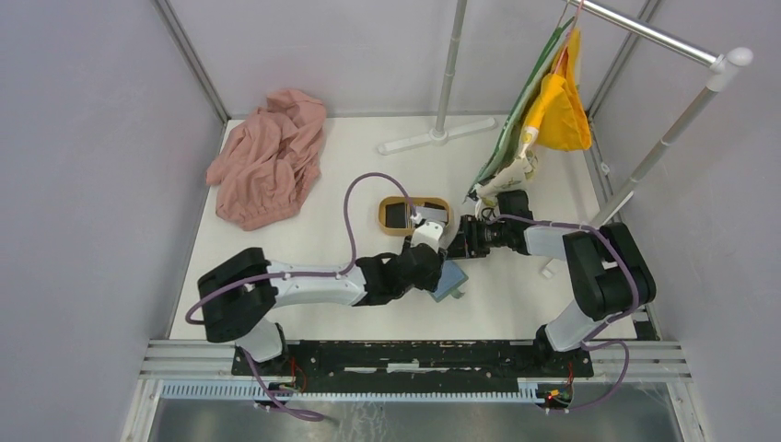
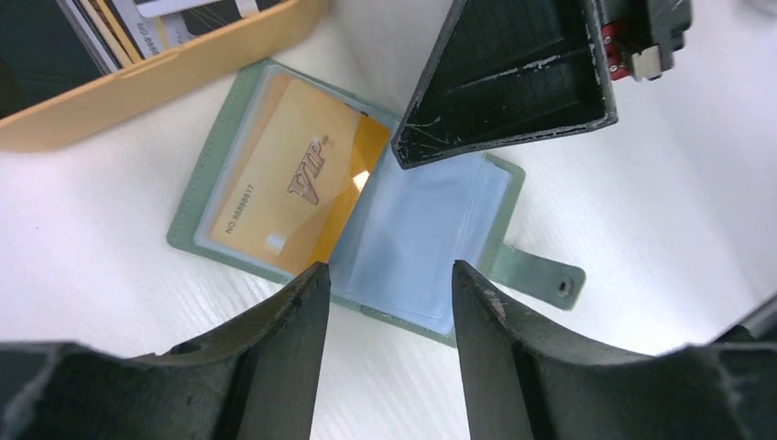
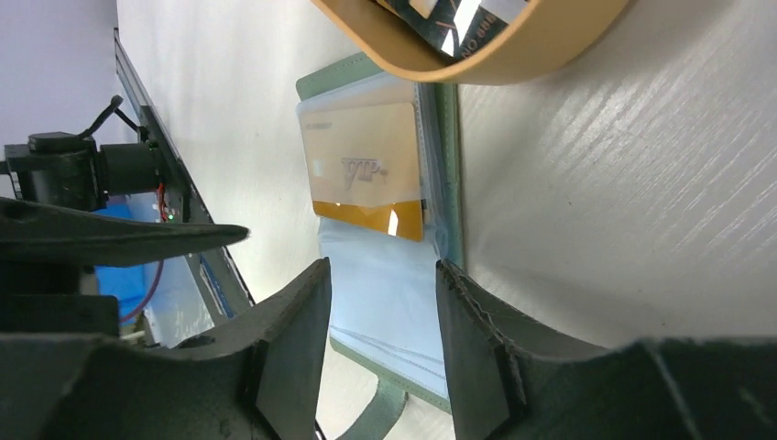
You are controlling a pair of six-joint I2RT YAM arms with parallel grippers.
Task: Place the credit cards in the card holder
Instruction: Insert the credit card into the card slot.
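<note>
The card holder (image 2: 421, 229) lies open on the table, just beside the wooden tray (image 2: 183, 69) that keeps the other credit cards (image 2: 101, 27). A gold card (image 2: 284, 183) sits in its clear sleeve, perhaps not fully in, as glare hides the edge. The left gripper (image 2: 385, 275) and right gripper (image 3: 380, 270) hover above with jaws spread, pinching nothing. To do it well, one should press the holder flat while the other pushes the card's end.

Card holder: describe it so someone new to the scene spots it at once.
On the white table, find the oval light-wood tray near its middle. The card holder lies open flat beside it, on the side nearer the arm bases. Unlike the tray, it is a thin grey-green wallet with pale blue sleeves, a gold VIP card on one page and a snap tab.
</note>
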